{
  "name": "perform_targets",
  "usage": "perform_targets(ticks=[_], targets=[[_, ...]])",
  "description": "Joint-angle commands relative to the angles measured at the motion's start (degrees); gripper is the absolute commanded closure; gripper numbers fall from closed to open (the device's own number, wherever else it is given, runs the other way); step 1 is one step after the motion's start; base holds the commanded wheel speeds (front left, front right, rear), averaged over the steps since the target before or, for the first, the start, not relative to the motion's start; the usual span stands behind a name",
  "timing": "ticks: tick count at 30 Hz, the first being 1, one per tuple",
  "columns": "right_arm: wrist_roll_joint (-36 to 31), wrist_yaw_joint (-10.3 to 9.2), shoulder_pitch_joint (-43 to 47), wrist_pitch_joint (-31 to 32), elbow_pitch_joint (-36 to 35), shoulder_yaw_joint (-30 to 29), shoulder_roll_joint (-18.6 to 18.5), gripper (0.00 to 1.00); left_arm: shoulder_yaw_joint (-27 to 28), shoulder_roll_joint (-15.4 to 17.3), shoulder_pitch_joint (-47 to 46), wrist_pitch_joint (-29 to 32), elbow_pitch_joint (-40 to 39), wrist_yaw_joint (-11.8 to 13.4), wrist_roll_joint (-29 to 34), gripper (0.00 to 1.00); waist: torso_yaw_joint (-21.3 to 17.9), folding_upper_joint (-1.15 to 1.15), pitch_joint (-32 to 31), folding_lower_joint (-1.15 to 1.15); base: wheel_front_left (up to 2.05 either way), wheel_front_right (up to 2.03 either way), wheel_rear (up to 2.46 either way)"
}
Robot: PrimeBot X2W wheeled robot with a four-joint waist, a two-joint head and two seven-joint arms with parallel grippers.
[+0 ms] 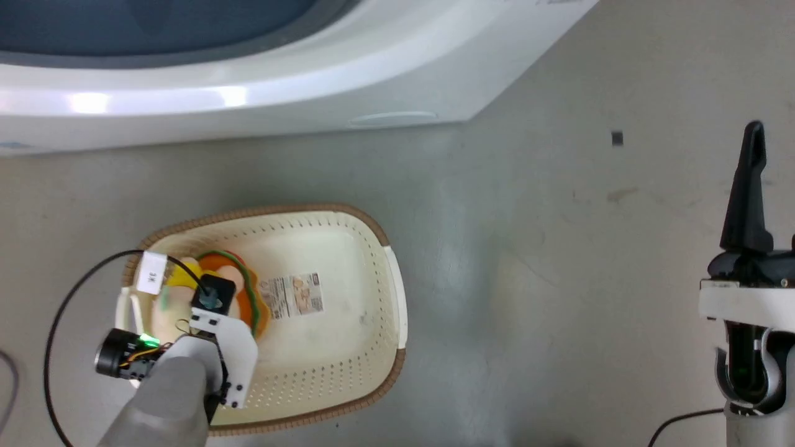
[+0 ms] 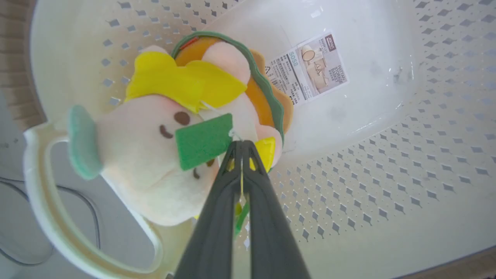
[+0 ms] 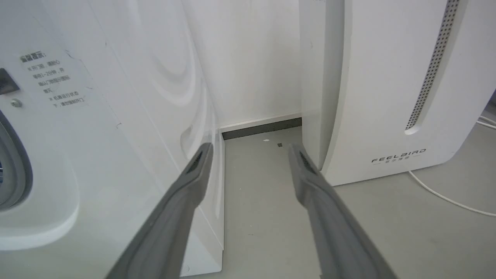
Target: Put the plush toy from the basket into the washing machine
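The plush toy (image 2: 147,143) lies at the left end of the basket (image 1: 335,372), close to its white handle (image 2: 38,186). Its cream face, yellow piece and orange, green-edged back show, and a green tag (image 2: 203,139) sits by my fingertips. My left gripper (image 2: 242,147) reaches down into the basket and is shut on a thin yellow bit of the toy. In the head view my left wrist covers most of the plush toy (image 1: 247,292). My right gripper (image 1: 753,139) hangs open over bare floor, far right of the basket. The washing machine (image 1: 248,93) runs along the top.
A paper label (image 1: 292,297) is stuck to the basket's bottom. My right gripper (image 3: 250,149) points into the gap between the washing machine (image 3: 97,155) and a white FEELBIRD appliance (image 3: 387,97). A black cable (image 1: 62,298) loops off my left wrist; a white cord (image 3: 445,197) crosses the floor.
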Motion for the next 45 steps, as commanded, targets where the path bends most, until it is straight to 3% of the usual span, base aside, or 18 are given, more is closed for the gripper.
perform_targets(ticks=[1, 14, 23, 34, 45], targets=[[-0.06, -0.04, 0.6, -0.25, 0.32, -0.3, -0.04, 0.0, -0.25, -0.34, 0.39, -0.64, 0.15, -0.32, -0.14, 1.0, 0.92, 0.0, -2.56, 0.0, 0.0, 0.0, 0.0], [-2.14, -0.04, 6.86, -0.25, 2.8, -1.64, -0.04, 0.0, -1.51, -4.37, 4.28, -11.31, -0.03, -1.24, -1.3, 1.0, 5.3, 0.0, -13.68, 0.0, 0.0, 0.0, 0.0], [-3.22, -0.04, 10.58, -0.25, 3.6, -2.46, -0.04, 0.0, -2.35, -6.15, 6.77, -14.11, -3.14, -1.44, -1.75, 1.0, 8.37, 0.0, -19.88, 0.0, 0.0, 0.0, 0.0], [-3.72, -0.04, 14.21, -0.25, 4.12, -2.71, -0.04, 0.0, -1.5, -4.81, 12.07, -14.25, -18.51, 0.36, -1.43, 1.0, 10.75, 0.0, -25.45, 0.0, 0.0, 0.0, 0.0], [-3.74, -0.04, 15.63, -0.25, 4.24, -1.95, -0.04, 0.0, 0.85, -3.23, 13.38, -14.26, -31.34, 2.23, -0.6, 1.0, 10.72, 0.0, -27.7, 0.0, 0.0, 0.0, 0.0]])
